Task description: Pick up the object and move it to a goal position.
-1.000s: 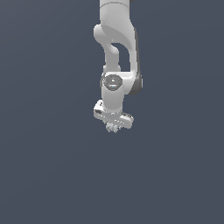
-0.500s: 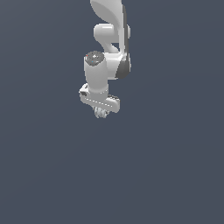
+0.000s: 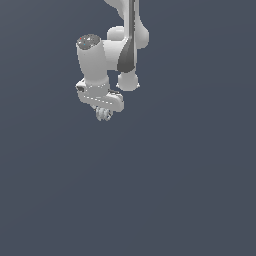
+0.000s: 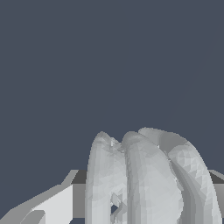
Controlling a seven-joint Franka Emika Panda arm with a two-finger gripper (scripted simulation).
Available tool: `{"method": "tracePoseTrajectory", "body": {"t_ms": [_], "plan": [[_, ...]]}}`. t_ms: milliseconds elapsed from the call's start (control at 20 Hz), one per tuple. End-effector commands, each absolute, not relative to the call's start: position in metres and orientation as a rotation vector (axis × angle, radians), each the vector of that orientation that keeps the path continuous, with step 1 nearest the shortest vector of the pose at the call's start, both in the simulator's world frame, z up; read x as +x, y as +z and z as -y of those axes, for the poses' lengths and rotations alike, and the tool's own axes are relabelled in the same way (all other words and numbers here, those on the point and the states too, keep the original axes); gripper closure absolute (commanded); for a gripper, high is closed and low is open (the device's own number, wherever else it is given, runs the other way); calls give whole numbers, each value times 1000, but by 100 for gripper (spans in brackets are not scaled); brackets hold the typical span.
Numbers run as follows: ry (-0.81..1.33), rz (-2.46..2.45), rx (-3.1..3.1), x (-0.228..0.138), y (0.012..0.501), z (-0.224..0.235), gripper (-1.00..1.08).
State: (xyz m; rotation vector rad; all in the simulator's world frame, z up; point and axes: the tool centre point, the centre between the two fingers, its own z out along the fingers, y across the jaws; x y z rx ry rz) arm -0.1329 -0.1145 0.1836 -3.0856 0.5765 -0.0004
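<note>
One gripper (image 3: 103, 113), in the frame's upper left, is clasping the ribbed object (image 3: 104, 115) between its fingers (image 4: 52, 205).

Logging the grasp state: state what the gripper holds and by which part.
The gripper holds the small ribbed object, clamped between its fingers. Which exact part the pads press cannot be told.

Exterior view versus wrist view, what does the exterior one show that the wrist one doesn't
Only the exterior view shows the arm reaching down from above, with the whole gripper at its end. Only the wrist view shows the object's ribs up close, like stacked discs, with a finger on each side of it. Both show the pale object held in the gripper against a plain dark grey background.
</note>
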Motion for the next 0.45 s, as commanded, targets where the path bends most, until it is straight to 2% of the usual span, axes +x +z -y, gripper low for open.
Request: {"method": "tracePoseTrajectory", "body": {"t_ms": [0,400], "plan": [[0,-575,-3086,-141,192,124,108],[0,-575,-3087,-151,205,138,108]]}}
